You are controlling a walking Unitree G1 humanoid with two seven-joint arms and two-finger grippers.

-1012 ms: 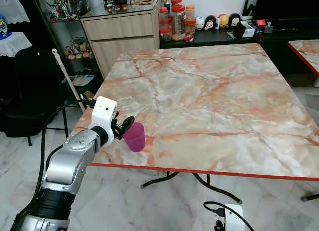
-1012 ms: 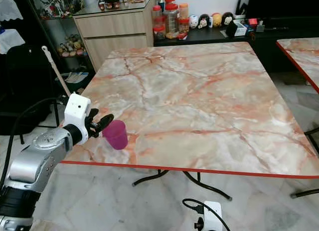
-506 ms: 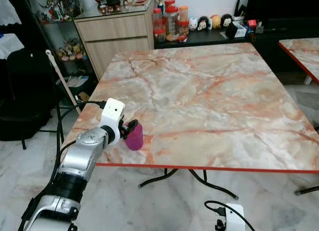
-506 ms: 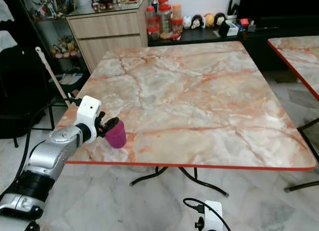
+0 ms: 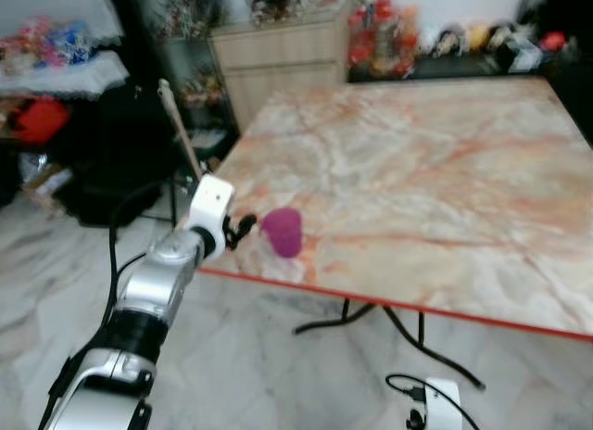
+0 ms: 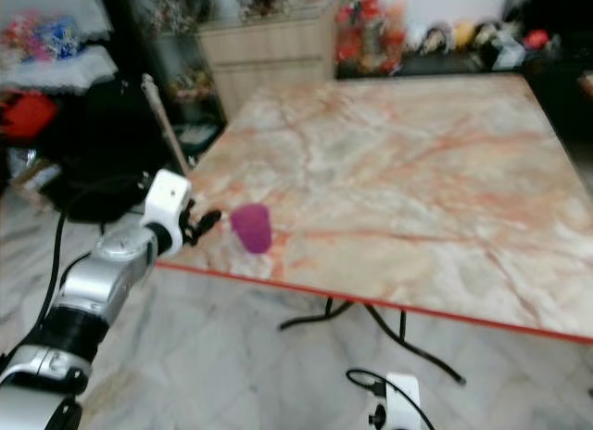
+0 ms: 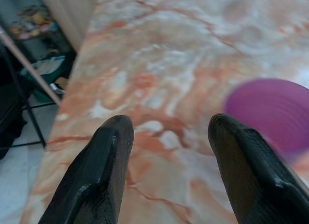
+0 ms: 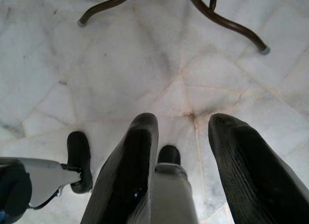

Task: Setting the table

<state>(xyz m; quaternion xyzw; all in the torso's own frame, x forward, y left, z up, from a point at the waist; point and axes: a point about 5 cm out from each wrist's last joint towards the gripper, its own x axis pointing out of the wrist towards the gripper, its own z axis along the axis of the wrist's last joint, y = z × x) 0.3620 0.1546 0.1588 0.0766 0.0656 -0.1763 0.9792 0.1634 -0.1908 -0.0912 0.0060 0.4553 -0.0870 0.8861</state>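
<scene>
A magenta plastic cup (image 5: 282,232) stands upright on the marble table (image 5: 417,170), close to its near left corner and red front edge. My left gripper (image 5: 243,226) is open just to the cup's left, a short gap away, its black fingers (image 7: 104,156) empty. From the left wrist the cup (image 7: 273,113) lies beyond the fingertips, off to one side. My right gripper (image 8: 181,147) hangs low over the floor, open, with nothing between its fingers.
A wooden cabinet (image 5: 283,64) and a low dark shelf with jars and toys (image 5: 435,45) stand behind the table. A black chair (image 5: 120,152) and a leaning stick (image 5: 181,133) are left of the table. The table's black legs (image 8: 217,19) cross the marble floor.
The camera has swung left and the picture is blurred. My left gripper has let go of the cup and drawn back to its left; the cup stays on the table.
</scene>
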